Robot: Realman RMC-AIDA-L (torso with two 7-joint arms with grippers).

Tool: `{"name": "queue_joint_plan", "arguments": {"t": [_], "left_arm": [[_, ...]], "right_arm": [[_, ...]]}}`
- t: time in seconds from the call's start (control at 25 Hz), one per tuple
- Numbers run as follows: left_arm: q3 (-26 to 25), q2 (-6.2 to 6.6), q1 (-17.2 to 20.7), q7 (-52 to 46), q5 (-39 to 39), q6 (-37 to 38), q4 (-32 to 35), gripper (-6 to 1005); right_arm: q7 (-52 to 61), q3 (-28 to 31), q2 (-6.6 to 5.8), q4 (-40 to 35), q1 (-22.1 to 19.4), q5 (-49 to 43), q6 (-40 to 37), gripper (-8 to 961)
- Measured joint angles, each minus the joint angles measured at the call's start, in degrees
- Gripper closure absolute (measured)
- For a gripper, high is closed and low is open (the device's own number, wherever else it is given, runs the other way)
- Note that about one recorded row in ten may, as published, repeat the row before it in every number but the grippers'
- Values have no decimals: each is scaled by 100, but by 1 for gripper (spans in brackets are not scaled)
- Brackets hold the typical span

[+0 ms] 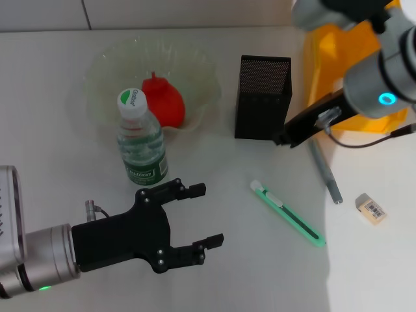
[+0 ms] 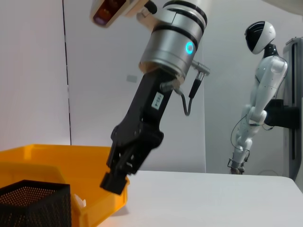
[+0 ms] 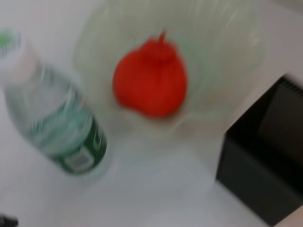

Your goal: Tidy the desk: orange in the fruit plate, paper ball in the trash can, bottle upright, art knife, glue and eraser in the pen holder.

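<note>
White worktop [image 1: 214, 195] carries everything, largest first: a yellow plastic bin [image 1: 325, 71] at the far right, then a clear glass fruit plate [image 1: 104, 84] holding the red-orange fruit [image 1: 166, 101]. Next comes the black mesh pen holder [image 1: 263, 97], with the clear water bottle [image 1: 140, 143] standing upright just in front of the plate. The left pincer [image 1: 205, 218] hovers spread wide near the bottle; the right pincer [image 1: 281, 138] hangs beside the holder, its grip impossible to tell. Loose remain a grey glue stick [image 1: 325, 172], a green art knife [image 1: 289, 213] and a small eraser [image 1: 371, 208]. A sweeping left arm could topple the bottle.
</note>
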Motion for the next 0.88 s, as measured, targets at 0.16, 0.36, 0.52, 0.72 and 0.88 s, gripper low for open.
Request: {"name": "queue_joint_plan", "arguments": {"t": [0.16,0.36,0.52,0.72,0.88], "left_arm": [[10,23,13,-67,0,5,23,216],[18,25,-29,-115,4,5,49,216],[18,27,-48,-190,35,4,79,216],[-31,27,-49,-203,137,3,93,216],[-34,18,-49,-203,148,-3,94,216]], "right_arm": [[-217,522,-20,-148,-148,511,-200,828],[-33,-341,16,825,181,51,-11,799],[186,-787,22,1199,350,-49,208,727],[257,-951,28,1598,548,-53,294,638],[262,-1008,33,1783,608,-53,339,523]]}}
